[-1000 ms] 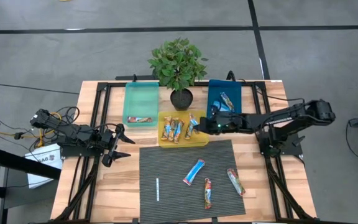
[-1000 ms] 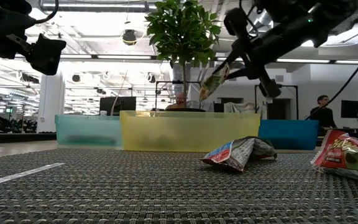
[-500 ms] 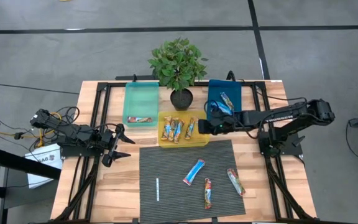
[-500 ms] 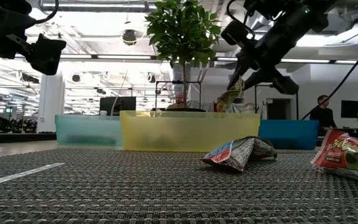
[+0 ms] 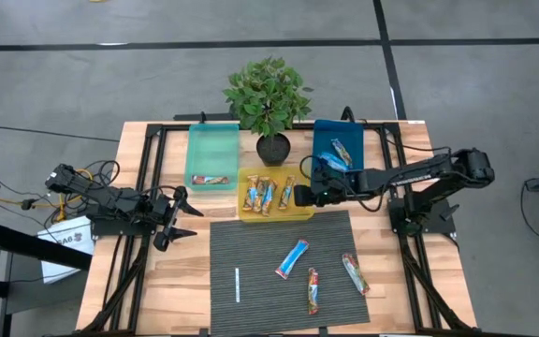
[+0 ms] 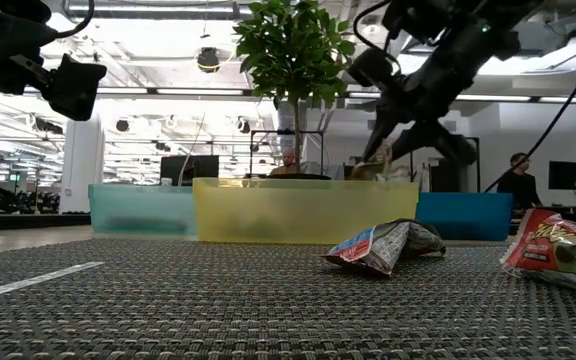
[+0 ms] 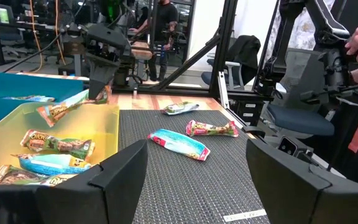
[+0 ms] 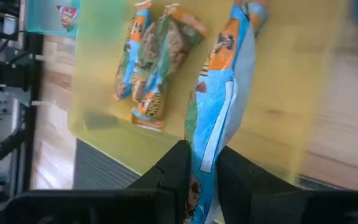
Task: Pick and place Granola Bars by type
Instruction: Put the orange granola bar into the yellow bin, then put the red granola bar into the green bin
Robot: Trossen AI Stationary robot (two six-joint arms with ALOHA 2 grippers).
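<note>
My right gripper (image 5: pixel 304 195) is shut on a multicoloured green-orange granola bar (image 8: pixel 219 93) low over the yellow tray (image 5: pixel 299 214), which holds several like bars (image 5: pixel 262 194). The gripper and bar also show in the left wrist view (image 7: pixel 67 107) and the low view (image 6: pixel 373 165). On the dark mat lie a blue bar (image 5: pixel 292 258), a red-orange bar (image 5: pixel 313 290) and another red-green bar (image 5: pixel 355 273). My left gripper (image 5: pixel 183 217) is open and empty at the table's left, beside the mat. My right gripper pinches one end of the multicoloured bar (image 8: pixel 205 158) between its two fingers (image 8: pixel 178 177), the wrapper standing on edge in the gap. The bar reaches forward and slants down from the fingers (image 7: pixel 98 84) into the yellow tray. Whether its free end (image 7: pixel 44 112) touches the tray, I cannot tell.
A teal tray (image 5: pixel 211 140) holds one red-orange bar (image 5: pixel 211 180); a blue tray (image 5: pixel 324 136) holds blue bars (image 5: pixel 341 152). A potted plant (image 5: pixel 269 98) stands between them at the far edge. A thin white stick (image 5: pixel 237 285) lies on the mat's left part.
My right gripper has come down over the yellow tray with the multicoloured bar and gone a little toward the table's right edge. The bar, held above the tray's rim a second ago, now slants down into the tray.
</note>
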